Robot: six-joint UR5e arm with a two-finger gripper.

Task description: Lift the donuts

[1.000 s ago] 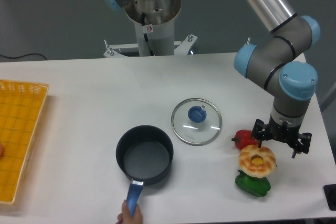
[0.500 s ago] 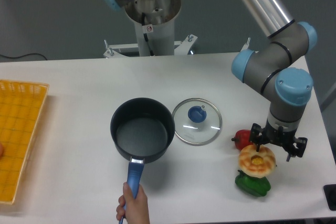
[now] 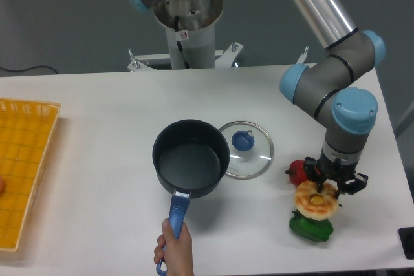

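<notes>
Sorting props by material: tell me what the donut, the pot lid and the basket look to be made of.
Donut: probably matte moulded plastic or foam, with tan colour and painted-looking darker brown streaks.
Pot lid: clear glass, since the table shows through, with a shiny metal rim and blue knob.
Basket: yellow plastic lattice, judging by the grid.

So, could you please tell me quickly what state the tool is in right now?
Tool: right above the donut; about half open.

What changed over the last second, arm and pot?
The gripper came down over the donut, its fingers closing in; a grip can't be confirmed. A hand lifted the pot and moved it right until it overlaps the glass lid. Donut, red pepper, green pepper, lid and yellow basket stayed put.
</notes>
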